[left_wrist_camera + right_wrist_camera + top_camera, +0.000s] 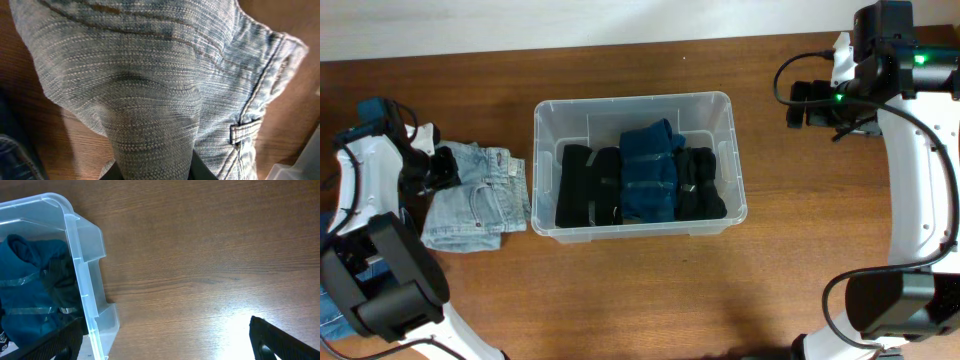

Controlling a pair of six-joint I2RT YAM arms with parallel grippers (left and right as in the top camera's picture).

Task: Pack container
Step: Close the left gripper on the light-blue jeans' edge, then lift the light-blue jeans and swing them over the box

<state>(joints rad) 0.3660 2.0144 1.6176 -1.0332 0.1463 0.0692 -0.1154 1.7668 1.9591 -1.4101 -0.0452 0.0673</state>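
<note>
At the middle of the tabletop [650, 290], between my two arms, sits the one container [630, 99], upright and lidless. It looks light for its bulk: thin clear plastic, stiff at the rim, with smooth walls that would probably flex and slip under a pinch. If it has to be shifted, I would take it by the moulded lip at a short end. Inside I count three folded bundles side by side: black [585, 185], blue [650, 175], black [700, 185]. One pair of jeans [480, 195] lies outside, just beside the left wall. My left tool [432, 170] appears closed on a raised fold of that soft, heavy denim. My right tool [164, 330] stands wide open and empty beyond the container's right end.
</note>
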